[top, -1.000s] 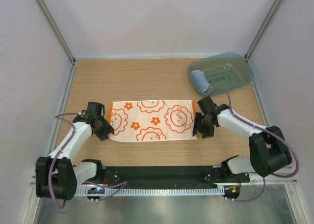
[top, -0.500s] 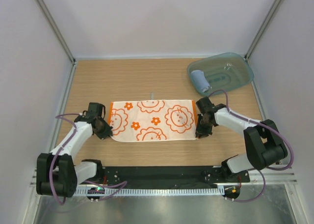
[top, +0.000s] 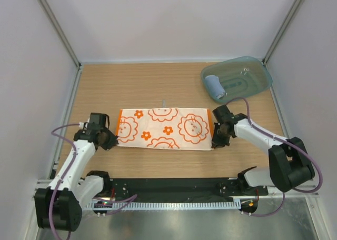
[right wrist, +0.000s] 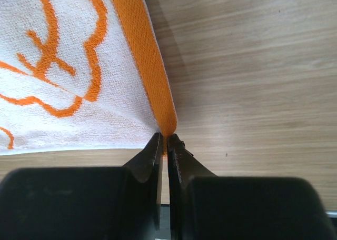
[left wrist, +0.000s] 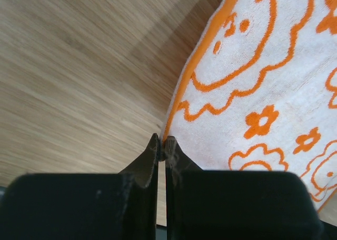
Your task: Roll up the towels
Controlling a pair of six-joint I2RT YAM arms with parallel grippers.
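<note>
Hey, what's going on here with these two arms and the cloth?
The robot is handling a white cloth towel with orange flower and lion prints, lying flat on the wooden table. The left gripper is shut on its near left corner, the right gripper on its near right corner. It is not rolled yet. A light blue towel sits rolled in the translucent teal plastic tray at far right.

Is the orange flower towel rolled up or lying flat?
Lying flat. The towel is spread out on the table, all its flowers showing, with no end rolled.
</note>
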